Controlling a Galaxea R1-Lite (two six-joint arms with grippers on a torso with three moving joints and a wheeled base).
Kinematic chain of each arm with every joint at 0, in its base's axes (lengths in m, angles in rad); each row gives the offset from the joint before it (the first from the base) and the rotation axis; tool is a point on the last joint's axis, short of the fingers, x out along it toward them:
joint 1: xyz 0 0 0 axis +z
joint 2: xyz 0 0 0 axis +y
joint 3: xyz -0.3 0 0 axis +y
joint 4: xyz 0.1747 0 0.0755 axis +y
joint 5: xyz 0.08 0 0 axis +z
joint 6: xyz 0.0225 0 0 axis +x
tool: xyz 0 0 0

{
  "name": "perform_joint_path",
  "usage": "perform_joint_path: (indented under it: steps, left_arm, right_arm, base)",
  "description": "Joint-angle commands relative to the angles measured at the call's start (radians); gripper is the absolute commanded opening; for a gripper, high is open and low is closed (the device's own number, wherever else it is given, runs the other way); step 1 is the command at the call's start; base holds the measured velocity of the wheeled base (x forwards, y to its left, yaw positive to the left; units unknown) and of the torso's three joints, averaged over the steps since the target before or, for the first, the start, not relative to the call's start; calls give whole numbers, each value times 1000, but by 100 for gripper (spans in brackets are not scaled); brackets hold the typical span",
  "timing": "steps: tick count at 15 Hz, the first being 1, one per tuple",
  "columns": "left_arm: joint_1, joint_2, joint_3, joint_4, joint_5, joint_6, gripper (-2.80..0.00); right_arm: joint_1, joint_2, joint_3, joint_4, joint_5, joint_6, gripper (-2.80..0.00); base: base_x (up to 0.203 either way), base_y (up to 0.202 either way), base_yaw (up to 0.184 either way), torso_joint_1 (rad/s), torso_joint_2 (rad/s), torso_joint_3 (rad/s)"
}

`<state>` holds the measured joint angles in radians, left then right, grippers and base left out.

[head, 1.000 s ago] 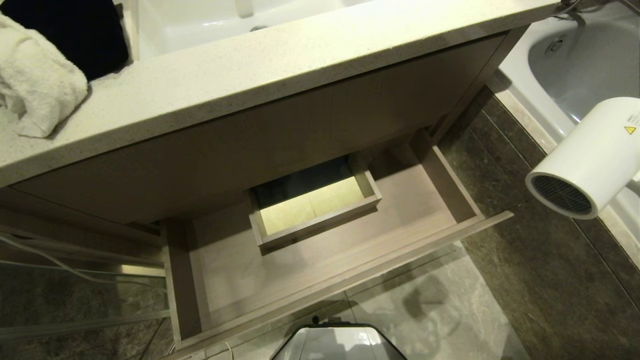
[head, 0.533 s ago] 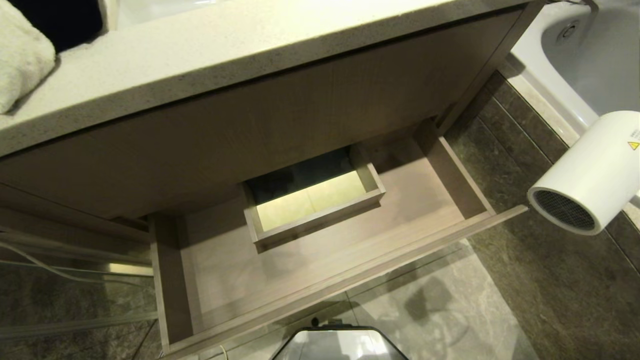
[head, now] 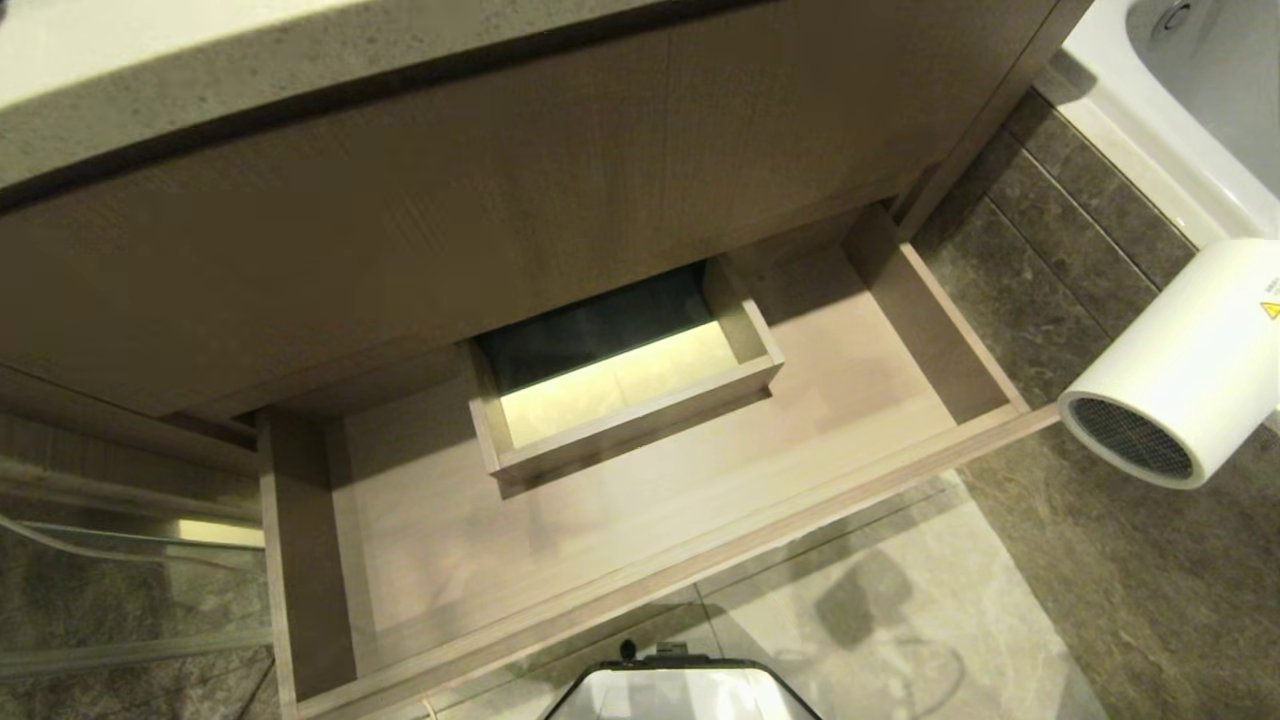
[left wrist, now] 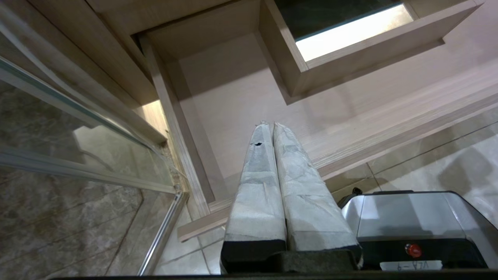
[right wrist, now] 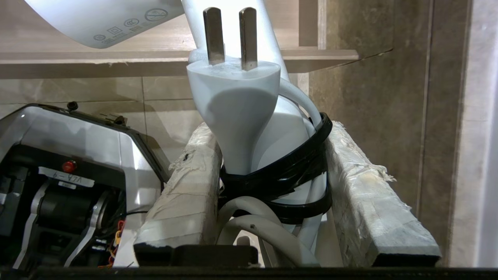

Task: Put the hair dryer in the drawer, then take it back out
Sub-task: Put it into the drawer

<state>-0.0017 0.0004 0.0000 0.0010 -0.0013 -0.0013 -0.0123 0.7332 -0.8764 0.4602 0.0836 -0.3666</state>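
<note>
One hair dryer (head: 1180, 370), one open drawer (head: 640, 560) with one boxed cut-out (head: 625, 395), two pincers, one plug (right wrist: 233, 112) with two prongs

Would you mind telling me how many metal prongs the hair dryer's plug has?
2. Both prongs stand side by side on the white plug, which is strapped against the hair dryer handle between the right gripper fingers.
</note>
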Motion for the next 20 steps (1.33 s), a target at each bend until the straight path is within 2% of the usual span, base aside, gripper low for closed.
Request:
perform_joint_path:
  steps: [1,12,20]
  left_arm:
    - [0,0,0,-1,1,0,-280]
    - [0,0,0,-1,0,0,-280]
    - [0,-1,0,1,0,0,-280]
  right_arm:
    - [0,-11,11,2,2,-2,-280]
    - [2,-51,47,-2,1,-8,-280]
    - [1,-55,80,-64,2,6,-280]
  base:
    - [0,0,0,-275,501,223]
    - [0,0,0,-269,438,174]
    - [0,0,13,14,93,99]
